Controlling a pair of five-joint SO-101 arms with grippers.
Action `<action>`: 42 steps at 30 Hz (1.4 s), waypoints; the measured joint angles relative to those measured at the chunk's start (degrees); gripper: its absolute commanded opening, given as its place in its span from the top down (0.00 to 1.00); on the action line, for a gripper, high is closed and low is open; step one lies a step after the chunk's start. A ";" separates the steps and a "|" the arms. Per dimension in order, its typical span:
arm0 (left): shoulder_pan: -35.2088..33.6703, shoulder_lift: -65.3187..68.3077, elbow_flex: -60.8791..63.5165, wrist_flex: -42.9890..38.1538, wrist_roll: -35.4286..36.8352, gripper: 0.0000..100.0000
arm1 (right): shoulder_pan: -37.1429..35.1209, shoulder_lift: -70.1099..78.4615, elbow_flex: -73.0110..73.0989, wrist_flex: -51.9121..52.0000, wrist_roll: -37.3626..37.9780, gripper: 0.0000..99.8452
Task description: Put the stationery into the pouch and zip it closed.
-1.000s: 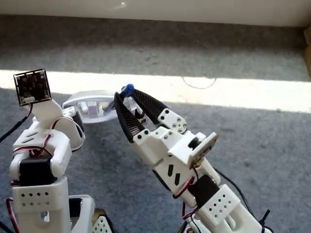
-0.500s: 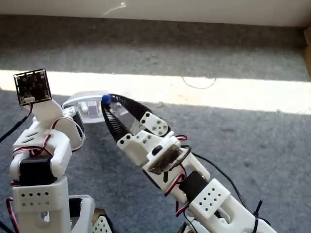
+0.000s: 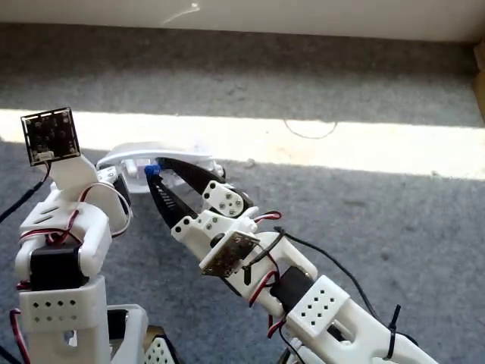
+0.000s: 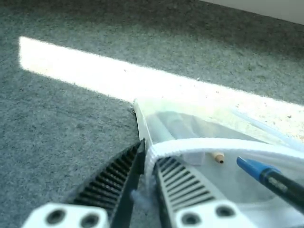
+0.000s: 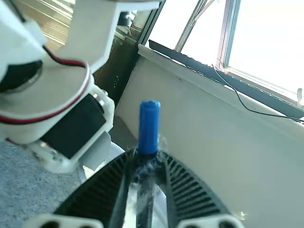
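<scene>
A clear pouch point(image 3: 133, 157) with a white zip rim is held up above the grey carpet by the left arm point(image 3: 68, 220). In the left wrist view my left gripper point(image 4: 148, 154) is shut on the pouch point(image 4: 199, 128) rim, holding the mouth apart. A small beige tip point(image 4: 218, 156) shows inside. My right gripper point(image 3: 161, 180) is shut on a pen with a blue cap point(image 3: 152, 170), cap end over the pouch mouth. The same blue cap point(image 4: 256, 170) pokes in over the rim in the left wrist view. In the right wrist view the pen point(image 5: 149, 126) stands up between the shut fingers point(image 5: 175, 178).
A sunlit band point(image 3: 364, 148) crosses the carpet, with a thin wire point(image 3: 311, 129) lying on it. A pale wall base point(image 3: 303, 15) runs along the far edge. Open carpet lies to the right of the arms. The left arm's body point(image 5: 61, 95) looms close to the right gripper.
My right gripper has swung left and lower with the pen, bringing the blue cap from right of the pouch to its mouth. The left arm has stayed still.
</scene>
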 measured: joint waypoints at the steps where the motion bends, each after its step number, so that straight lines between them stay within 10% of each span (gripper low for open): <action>1: 0.00 0.00 0.00 0.00 0.00 0.99 | 0.00 0.00 0.70 0.00 0.00 0.86; 22: 0.00 0.00 0.00 0.00 -1.49 0.99 | 0.00 -8.88 1.93 18.90 -0.44 0.86; 42: -0.53 0.00 0.00 0.00 -1.49 0.99 | 13.19 -15.82 -4.84 47.56 -23.03 0.85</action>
